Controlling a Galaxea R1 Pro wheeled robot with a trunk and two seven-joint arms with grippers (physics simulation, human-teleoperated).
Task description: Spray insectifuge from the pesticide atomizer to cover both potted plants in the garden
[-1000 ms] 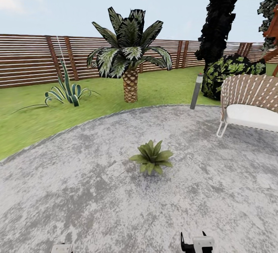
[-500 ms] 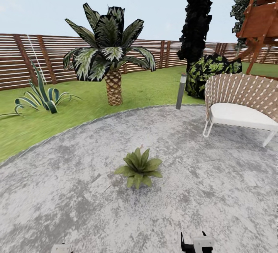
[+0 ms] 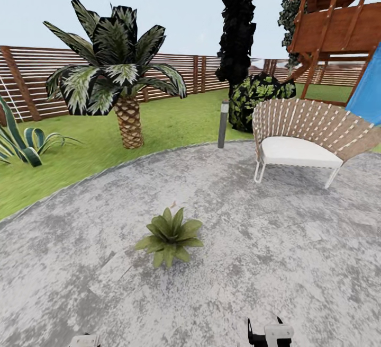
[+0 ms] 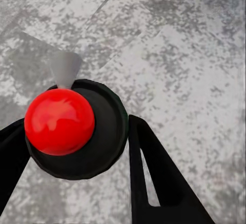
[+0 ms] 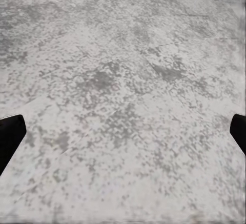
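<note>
**View swings right, sprayer ready**

Our head camera has turned, so the scene sits further left. Our left hand (image 4: 77, 122) clasps the pesticide atomizer (image 4: 105, 134) over bare patio (image 3: 275, 262). Our right hand (image 5: 123, 131) gapes, empty. Spraying now would likely miss the potted plant (image 3: 169, 236), which is well ahead.

Green potted plant (image 3: 169, 236) on mottled grey patio (image 3: 275, 262); brown slatted fence (image 3: 32, 82).

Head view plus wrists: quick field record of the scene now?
setting: stone patio, lawn, slatted fence
plant: one rosette on patio, ahead
left gripper: shut on atomizer, seen from its top
right gripper: open, nothing between fingers, over patio
other: palm, chair, light post, wooden play tower
</note>
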